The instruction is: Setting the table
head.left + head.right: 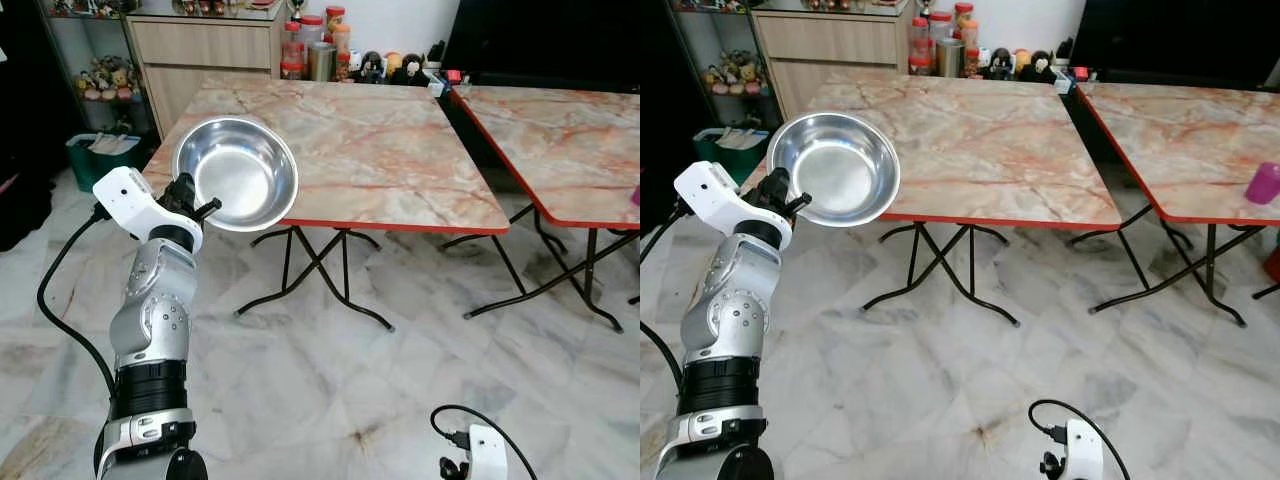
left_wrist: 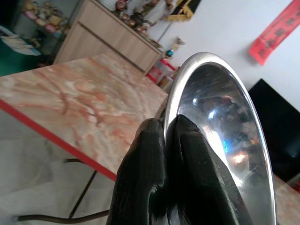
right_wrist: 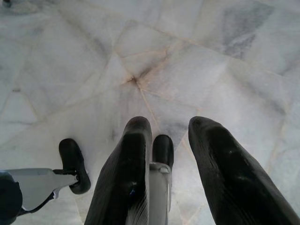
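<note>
Left wrist view: left tool [image 2: 166, 136] pinches steel bowl [image 2: 220, 136] rim.

The bowl [image 1: 238, 172] is shiny silver. The tabletop [image 1: 380, 150] is peach marble veined in rust — edged in red. The floor [image 1: 400, 380] is white-grey marble. A pink cup [image 1: 1262, 183] — on the second tabletop [image 1: 1180, 140]. The left claw [image 2: 164, 154] is glossy black.

Two marble-patterned counters stand side by side, the nearer [image 1: 380, 150] and the farther [image 1: 570, 140], each with a red edge and black folding legs. One steel bowl [image 1: 238, 172] is in view. One pink cup [image 1: 1262, 183] sits on the farther counter. One green bin [image 1: 95, 158] stands beside one wooden cabinet [image 1: 200, 50].
</note>
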